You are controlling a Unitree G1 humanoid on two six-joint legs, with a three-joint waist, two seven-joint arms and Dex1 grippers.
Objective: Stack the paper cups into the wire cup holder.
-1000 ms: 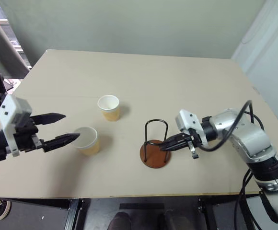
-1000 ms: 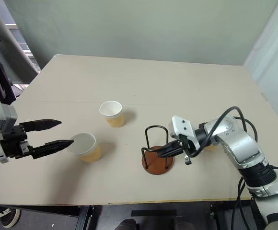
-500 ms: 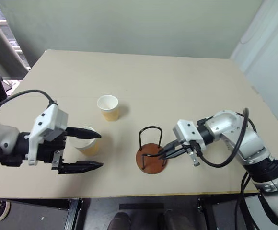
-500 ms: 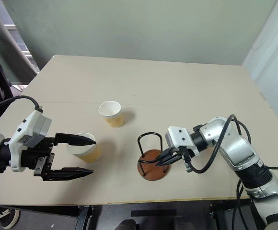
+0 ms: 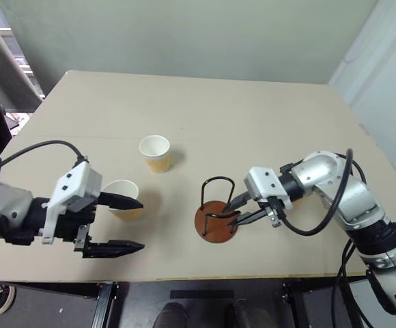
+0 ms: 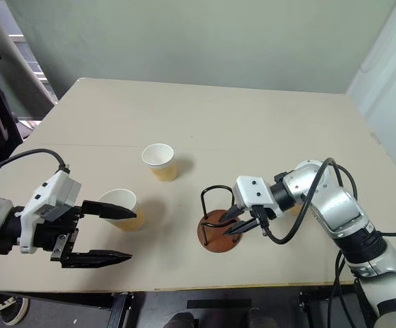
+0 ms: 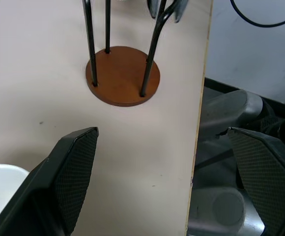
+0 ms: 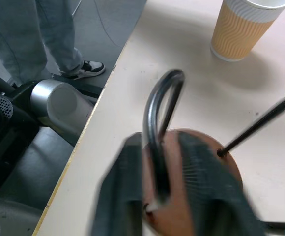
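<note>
The wire cup holder (image 5: 216, 221), a reddish-brown disc with black wire arches, stands near the table's front edge. My right gripper (image 5: 231, 213) is at it, open, one finger on each side of a wire arch (image 8: 157, 113). One paper cup (image 5: 123, 198) stands upright to the holder's left. My left gripper (image 5: 141, 224) is open beside it and points toward the holder (image 7: 123, 73). Its upper finger crosses the cup's front, and the cup's rim (image 7: 0, 194) lies outside that finger, not between the two. Another paper cup (image 5: 156, 152) stands upright farther back.
The table's front edge (image 5: 184, 279) runs just below both grippers. A person's legs and a shoe (image 8: 59, 34) stand on the floor beyond that edge. The near paper cup also stands behind the holder in the right wrist view.
My left gripper swung in from the left, staying open, and now sits beside the near cup, pointing at the holder. My right gripper's fingers parted from shut around the arch; the holder shifted slightly left.
</note>
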